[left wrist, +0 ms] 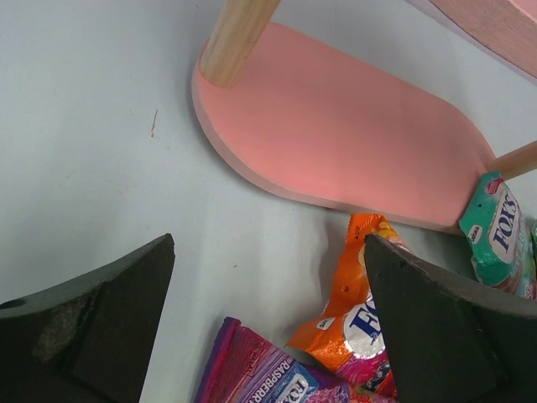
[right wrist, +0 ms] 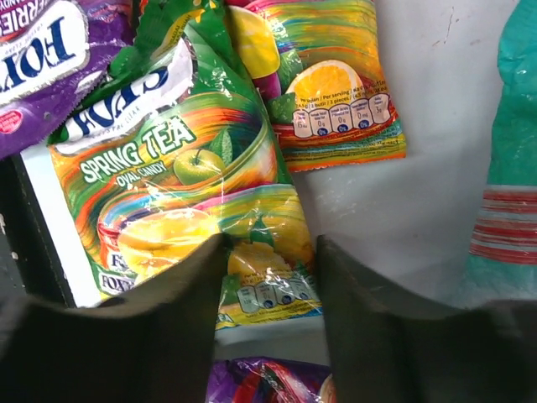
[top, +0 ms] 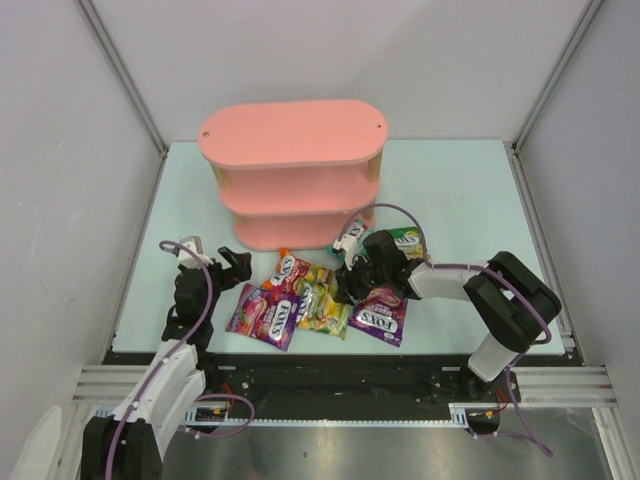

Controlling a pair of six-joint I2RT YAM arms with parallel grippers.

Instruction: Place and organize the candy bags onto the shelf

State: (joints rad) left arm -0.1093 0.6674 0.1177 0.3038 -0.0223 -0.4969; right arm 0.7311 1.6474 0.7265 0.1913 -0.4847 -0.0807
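Candy bags (top: 318,300): six, lying loose in a cluster just in front of the shelf (top: 292,170), none on its tiers. The teal bag (left wrist: 497,231) lies at the right end of the shelf's bottom board. Table (top: 460,190): pale mint, under the shelf. Walls (top: 60,150): grey-white, behind and beside the shelf. Left gripper (left wrist: 268,327): jaws wide apart, empty, before the shelf's left end. Right gripper (right wrist: 268,294): jaws partly apart, straddling the yellow-green bag (right wrist: 180,197); whether they touch it cannot be told.
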